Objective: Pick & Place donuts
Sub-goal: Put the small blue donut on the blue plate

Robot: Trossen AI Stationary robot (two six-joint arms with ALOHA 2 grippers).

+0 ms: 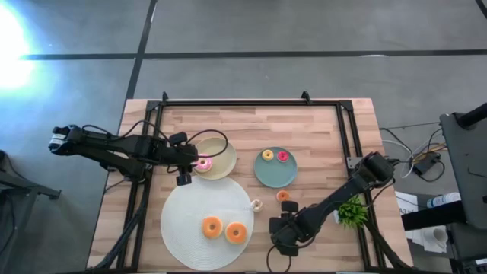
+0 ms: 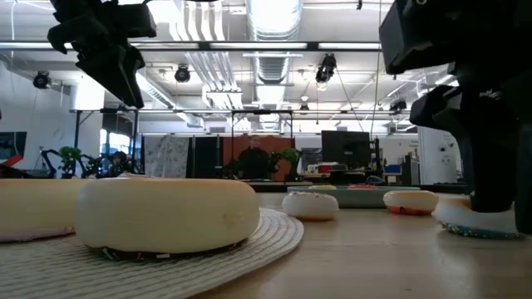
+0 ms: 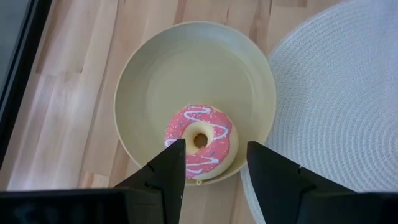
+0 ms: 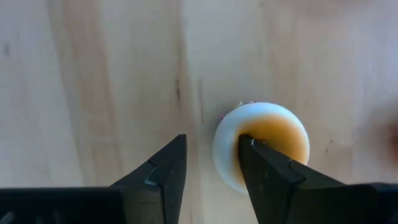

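Your left pincer (image 3: pixel 211 163) hangs released over the pink-frosted donut (image 3: pixel 200 139), which lies flat, hole up, in the smooth cream plate (image 3: pixel 186 68). Your right pincer (image 4: pixel 211 163), also released, straddles a tiny whitish donut's (image 4: pixel 261 144) rim on the wooden surface (image 4: pixel 93 74).

left hand (image 3: pixel 211 162) open, right hand (image 4: pixel 211 168) open

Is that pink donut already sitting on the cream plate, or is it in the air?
On the plate. The pink donut rests flat inside the cream plate, near its rim; the left hand hovers above it, fingers open.
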